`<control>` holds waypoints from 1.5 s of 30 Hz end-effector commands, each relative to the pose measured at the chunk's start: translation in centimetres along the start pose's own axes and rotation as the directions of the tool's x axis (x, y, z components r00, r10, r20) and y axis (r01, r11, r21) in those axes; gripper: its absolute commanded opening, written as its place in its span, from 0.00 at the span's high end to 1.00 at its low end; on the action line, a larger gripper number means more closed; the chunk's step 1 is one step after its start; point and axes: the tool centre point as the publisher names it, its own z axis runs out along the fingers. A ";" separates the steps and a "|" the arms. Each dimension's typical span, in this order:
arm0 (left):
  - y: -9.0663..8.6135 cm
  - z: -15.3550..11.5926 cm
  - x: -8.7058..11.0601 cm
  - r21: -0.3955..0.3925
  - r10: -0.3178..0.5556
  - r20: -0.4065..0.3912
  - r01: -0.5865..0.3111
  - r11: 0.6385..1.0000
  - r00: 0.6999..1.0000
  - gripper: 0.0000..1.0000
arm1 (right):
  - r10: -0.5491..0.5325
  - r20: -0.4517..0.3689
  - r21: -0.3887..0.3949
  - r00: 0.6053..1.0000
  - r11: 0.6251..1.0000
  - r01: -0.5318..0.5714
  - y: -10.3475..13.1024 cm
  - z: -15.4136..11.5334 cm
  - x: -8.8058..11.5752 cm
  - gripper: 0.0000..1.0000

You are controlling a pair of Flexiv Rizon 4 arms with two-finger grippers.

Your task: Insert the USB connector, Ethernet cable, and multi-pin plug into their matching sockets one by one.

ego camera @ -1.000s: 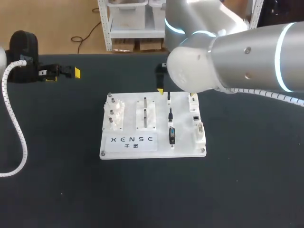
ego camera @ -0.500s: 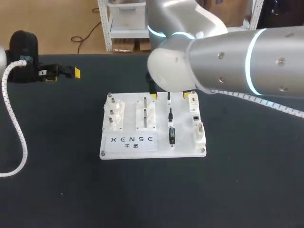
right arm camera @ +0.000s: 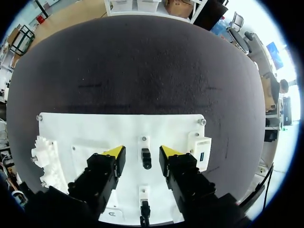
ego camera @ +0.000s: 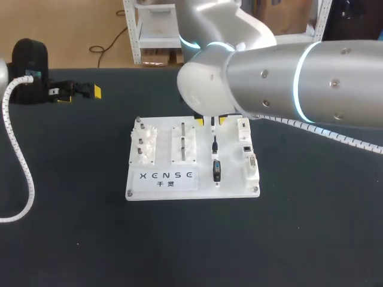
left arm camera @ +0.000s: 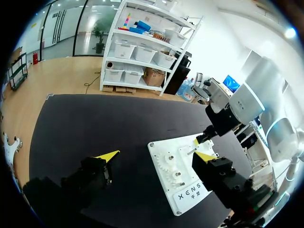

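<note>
The USB plug [right arm camera: 146, 159] stands at the far end of the white board [ego camera: 161, 185]. The right gripper [right arm camera: 141, 152] is down at it, closing, one finger on each side. I think it must pinch it. The left gripper [left arm camera: 156, 155] is open, far off.

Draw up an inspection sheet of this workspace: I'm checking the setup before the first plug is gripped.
Surface: black table, bearing a white board.
Job's things: top plug, middle plug and bottom plug stand in a column on the board; white socket blocks beside them.
Clutter: white gears at the board's end opposite the sockets; nothing loose seen.
Grippers: right gripper closing, one finger either side of the top plug, touching neither side; left gripper open, well clear of the board.
Cables: white ribbed hose along the left arm; no leads seen on the plugs.
Surroundings: white shelves with bins and boxes behind the table; a glass wall, desks and a chair.
</note>
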 end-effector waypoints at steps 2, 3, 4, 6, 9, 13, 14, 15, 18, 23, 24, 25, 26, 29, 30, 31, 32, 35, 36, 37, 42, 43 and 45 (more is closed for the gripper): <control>0.0 0.0 0.0 0.000 0.000 0.000 0.000 1.000 1.000 0.00 | 0.006 -0.003 -0.013 1.000 1.000 -0.006 -0.2 -0.1 -0.3 0.56; 0.0 0.0 0.0 0.000 0.000 0.000 0.000 1.000 1.000 0.00 | 0.008 -0.002 -0.017 1.000 1.000 -0.008 -0.3 -0.1 -0.4 0.56; 0.0 0.0 0.0 0.000 0.000 0.000 0.000 1.000 1.000 0.00 | 0.008 -0.004 -0.021 1.000 1.000 -0.008 -0.3 -0.1 -0.4 0.56; 0.0 0.0 0.0 0.000 0.000 0.000 0.000 1.000 1.000 0.00 | 0.002 -0.003 -0.028 1.000 1.000 -0.002 -0.3 -0.1 -0.4 0.56; 0.0 0.0 0.0 0.000 0.000 0.000 0.000 1.000 1.000 0.00 | -0.002 -0.004 -0.029 1.000 1.000 0.002 -0.4 -0.1 -0.4 0.58; 0.0 0.0 0.0 0.000 0.000 0.000 0.000 1.000 1.000 0.00 | -0.007 -0.003 -0.035 1.000 0.999 0.007 -0.4 -0.1 -0.2 0.61; 0.0 0.0 0.0 0.000 0.000 0.000 0.000 1.000 1.000 0.00 | -0.009 -0.004 -0.036 1.000 0.999 0.009 -0.4 0.0 -0.1 0.62; 0.0 0.0 0.0 0.000 0.000 0.000 0.000 1.000 1.000 0.00 | -0.010 -0.005 -0.036 1.000 0.999 0.010 -0.4 0.0 -0.1 0.62; 0.0 0.0 0.0 0.000 0.000 0.000 0.000 1.000 1.000 0.00 | -0.017 -0.008 -0.039 1.000 0.999 0.017 -0.4 0.1 0.1 0.63; 0.0 0.0 0.0 0.000 0.000 0.000 0.000 1.000 1.000 0.00 | -0.021 -0.006 -0.043 1.000 0.999 0.020 -0.5 0.2 0.2 0.65; 0.0 0.0 0.0 0.000 0.000 0.000 0.000 1.000 1.000 0.00 | -0.022 -0.005 -0.045 1.000 0.999 0.021 -0.5 0.2 0.3 0.65; 0.0 0.0 0.0 0.000 0.000 0.000 0.000 1.000 1.000 0.00 | -0.022 -0.005 -0.045 1.000 0.999 0.022 -0.5 0.2 0.3 0.66; 0.0 0.0 0.0 0.000 0.000 0.000 0.000 1.000 1.000 0.00 | -0.022 -0.004 -0.046 1.000 0.999 0.021 -0.6 0.2 0.3 0.67; 0.0 0.0 0.0 0.000 0.000 0.000 0.000 1.000 1.000 0.00 | -0.023 0.002 -0.047 1.000 0.999 0.023 -0.7 0.1 0.5 0.69; 0.0 0.0 0.0 0.000 0.000 0.000 0.000 1.000 1.000 0.00 | -0.028 0.011 -0.049 1.000 0.998 0.028 -0.7 0.1 0.6 0.69; 0.0 0.0 0.0 0.000 0.000 0.000 0.000 1.000 1.000 0.00 | -0.029 0.012 -0.049 1.000 0.998 0.029 -0.7 0.1 0.6 0.70; 0.0 0.0 0.0 0.000 0.000 0.000 0.000 1.000 1.000 0.00 | -0.029 0.012 -0.049 0.999 0.998 0.030 -0.7 0.1 0.7 0.71; 0.0 0.0 0.0 0.000 0.000 0.000 0.000 1.000 1.000 0.00 | -0.026 0.012 -0.053 1.000 0.998 0.027 -0.7 0.1 0.7 0.73; 0.0 0.0 0.0 0.000 0.000 0.000 0.000 1.000 1.000 0.00 | -0.024 0.012 -0.055 1.000 0.998 0.025 -0.7 0.1 0.7 0.74; 0.0 0.0 0.0 0.000 0.000 0.000 0.000 1.000 1.000 0.00 | -0.023 0.011 -0.055 1.000 0.998 0.023 -0.7 0.1 0.7 0.75; 0.0 0.0 0.0 0.000 0.000 0.000 0.000 1.000 1.000 0.00 | -0.022 0.012 -0.062 1.000 0.998 0.022 -0.7 0.0 0.9 0.80; 0.0 0.0 0.0 0.000 0.000 0.000 0.000 1.000 1.000 0.00 | -0.022 0.014 -0.062 1.000 0.998 0.023 -0.7 0.0 0.9 0.80; 0.0 0.0 0.0 0.000 0.000 0.000 0.000 1.000 1.000 0.00 | -0.021 0.016 -0.065 1.000 0.998 0.022 -0.7 0.0 1.0 0.82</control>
